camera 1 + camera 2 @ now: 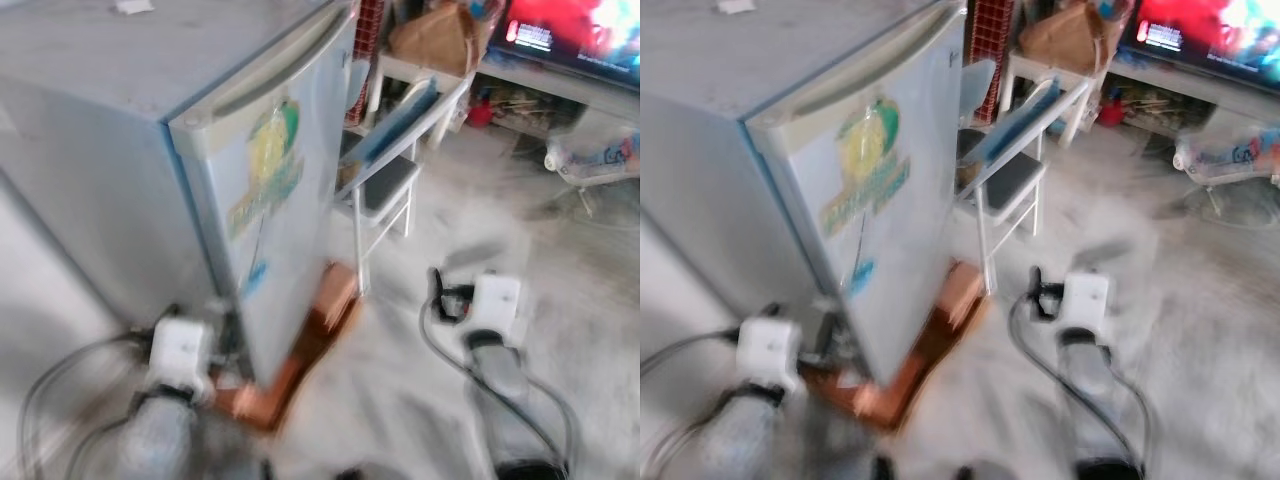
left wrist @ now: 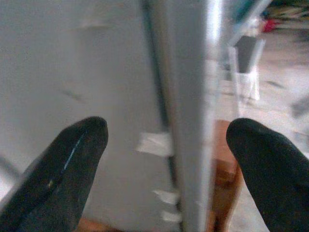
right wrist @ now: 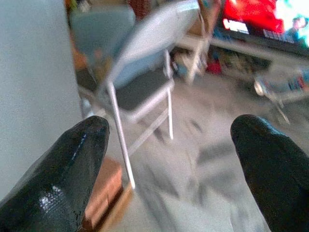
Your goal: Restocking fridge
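Grey concrete floor (image 1: pixel 470 400), cluttered room, views blurred. My left gripper (image 2: pixel 166 159) is spread wide, its fingers straddling the door edge of the small pale-blue fridge (image 1: pixel 270 200), which stands shut on a brown wooden base (image 1: pixel 300 360). My right gripper (image 3: pixel 169 164) is wide, empty, facing a white folding chair (image 1: pixel 390 170). Judgement: restocking not begun; door unopened, no stock in hand.

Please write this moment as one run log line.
fridge: door shut | left gripper: open, at door edge | right gripper: open, free | chair: beside fridge

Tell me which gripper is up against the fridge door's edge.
The left gripper: its open fingers straddle the fridge door's edge. The right gripper hangs open over bare floor.
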Robot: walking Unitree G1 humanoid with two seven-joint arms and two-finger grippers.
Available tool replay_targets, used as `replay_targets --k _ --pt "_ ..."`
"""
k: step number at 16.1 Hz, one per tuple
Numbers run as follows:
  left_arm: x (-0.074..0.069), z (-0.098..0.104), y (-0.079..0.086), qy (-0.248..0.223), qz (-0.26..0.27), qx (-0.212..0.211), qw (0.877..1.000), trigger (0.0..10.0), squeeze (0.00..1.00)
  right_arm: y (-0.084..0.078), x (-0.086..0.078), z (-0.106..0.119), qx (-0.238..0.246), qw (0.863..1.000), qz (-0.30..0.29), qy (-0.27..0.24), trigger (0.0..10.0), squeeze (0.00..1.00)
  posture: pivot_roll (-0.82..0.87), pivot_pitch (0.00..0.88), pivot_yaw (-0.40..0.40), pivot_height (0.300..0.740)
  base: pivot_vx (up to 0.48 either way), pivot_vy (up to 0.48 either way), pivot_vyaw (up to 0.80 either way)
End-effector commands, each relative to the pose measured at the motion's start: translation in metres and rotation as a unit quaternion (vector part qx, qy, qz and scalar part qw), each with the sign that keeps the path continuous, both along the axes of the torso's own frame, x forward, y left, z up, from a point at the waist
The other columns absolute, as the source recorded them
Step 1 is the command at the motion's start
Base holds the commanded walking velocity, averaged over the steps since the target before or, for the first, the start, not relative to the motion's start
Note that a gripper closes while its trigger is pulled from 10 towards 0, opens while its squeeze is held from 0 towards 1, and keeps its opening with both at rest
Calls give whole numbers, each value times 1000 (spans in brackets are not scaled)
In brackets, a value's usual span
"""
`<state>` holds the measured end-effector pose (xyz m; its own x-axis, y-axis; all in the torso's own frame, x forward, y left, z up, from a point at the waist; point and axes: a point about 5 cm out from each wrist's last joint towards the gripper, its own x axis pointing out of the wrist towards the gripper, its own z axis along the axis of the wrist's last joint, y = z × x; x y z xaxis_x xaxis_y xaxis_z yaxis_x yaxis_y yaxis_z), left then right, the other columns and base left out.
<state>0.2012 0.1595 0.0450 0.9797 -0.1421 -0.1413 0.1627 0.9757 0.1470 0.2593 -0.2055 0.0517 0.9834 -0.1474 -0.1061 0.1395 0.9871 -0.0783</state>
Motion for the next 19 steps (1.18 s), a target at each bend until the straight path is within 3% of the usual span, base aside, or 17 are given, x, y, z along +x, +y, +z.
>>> replay_targets --k 1,3,5,9,13,19 --pt "-4 -2 8 6 1 5 1000 10000 0 2 2 2 -1 1000 2 -6 10000 0 153 66 -66 740 0 0 0" --pt "-7 -5 15 9 16 9 1000 10000 0 2 2 1 -3 1000 3 -4 10000 0 156 67 -69 740 0 0 0" --pt "3 8 10 -10 17 -9 1000 10000 0 2 1 0 -4 1000 6 0 10000 0 161 75 -72 740 0 0 0" --pt "7 4 16 -6 24 -2 1000 10000 0 5 3 0 -3 1000 10 1 10000 0 157 82 -74 740 0 0 0" --pt "12 1 24 5 60 -24 998 10000 0 5 -2 -5 -2 1000 13 14 10000 0 152 89 -76 740 0 0 -600" --pt "11 0 19 13 50 -30 998 10000 0 5 -3 -8 -2 1000 19 22 10000 0 152 91 -82 740 0 0 -590"
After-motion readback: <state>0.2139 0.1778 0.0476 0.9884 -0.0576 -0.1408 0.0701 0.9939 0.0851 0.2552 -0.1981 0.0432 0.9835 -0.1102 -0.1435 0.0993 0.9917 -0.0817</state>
